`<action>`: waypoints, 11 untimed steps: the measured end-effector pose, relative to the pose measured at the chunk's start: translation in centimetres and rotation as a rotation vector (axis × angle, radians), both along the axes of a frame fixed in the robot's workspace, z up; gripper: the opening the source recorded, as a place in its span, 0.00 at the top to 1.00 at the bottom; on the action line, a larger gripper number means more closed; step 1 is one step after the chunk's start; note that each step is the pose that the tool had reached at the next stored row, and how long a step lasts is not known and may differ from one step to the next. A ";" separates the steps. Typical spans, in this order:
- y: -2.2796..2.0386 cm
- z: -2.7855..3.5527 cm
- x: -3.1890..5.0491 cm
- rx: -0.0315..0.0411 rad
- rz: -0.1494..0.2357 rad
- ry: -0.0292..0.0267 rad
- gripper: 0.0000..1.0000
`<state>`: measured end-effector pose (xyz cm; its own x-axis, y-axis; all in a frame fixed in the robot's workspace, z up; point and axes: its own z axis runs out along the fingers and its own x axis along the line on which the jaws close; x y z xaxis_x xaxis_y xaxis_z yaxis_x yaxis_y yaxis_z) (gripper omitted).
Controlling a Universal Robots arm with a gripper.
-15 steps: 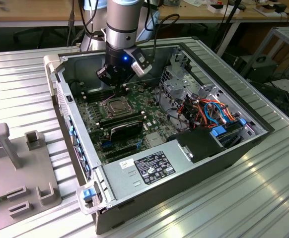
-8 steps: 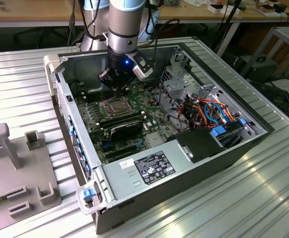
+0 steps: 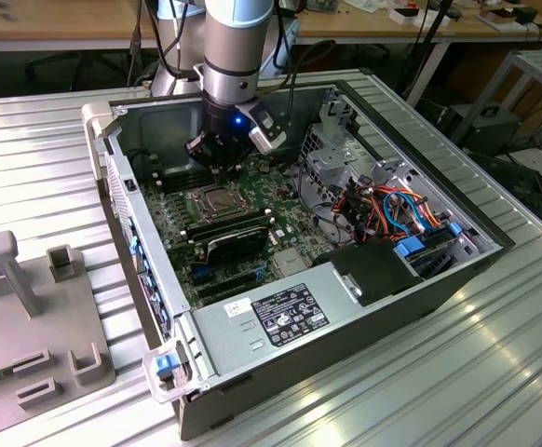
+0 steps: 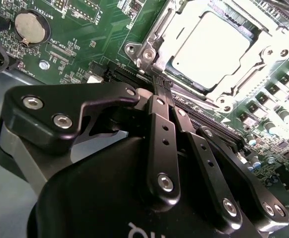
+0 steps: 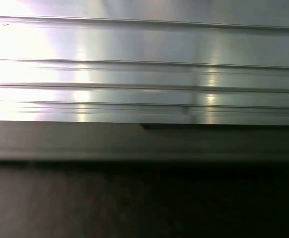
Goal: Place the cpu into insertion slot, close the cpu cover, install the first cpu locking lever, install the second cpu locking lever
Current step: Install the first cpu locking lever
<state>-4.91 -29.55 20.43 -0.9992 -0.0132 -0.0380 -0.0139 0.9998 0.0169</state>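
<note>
- Our hand [image 4: 160,85] is pinched fully together with nothing between the fingers [image 4: 157,129], so in the second wrist view it reads as one narrow blade.
- We judge this narrow shape suits pushing on thin socket hardware rather than gripping, since the tips sit right at the socket's edge.
- The cpu [image 4: 211,49] lies just beyond the fingertips, flat in the slot [image 4: 177,67], its pale metal top showing through the opening.
- The cover [image 4: 159,32] lies down over the chip, framing it, so seating and closing look done to us.
- A thin lever [image 4: 249,82] runs along one side of the socket; we cannot tell whether either lever is latched.
- In the exterior view the arm [image 3: 232,51] stands nearly upright over the open case [image 3: 252,321], the hand low above the board [image 3: 252,177], next to the socket.
- Just past the socket from the hand are black memory slots [image 3: 224,216]; farther off, a cable bundle [image 3: 392,209] and the power supply [image 3: 280,312].
- Close around the hand are the case walls, which leave little room for approach except from above.
- A grey fixture [image 3: 29,317] sits on the ribbed worktop [image 3: 494,372], well apart from the hand.
</note>
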 end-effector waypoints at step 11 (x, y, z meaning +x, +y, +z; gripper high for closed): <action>0.00 -0.06 0.01 0.0000 0.000 0.0001 0.89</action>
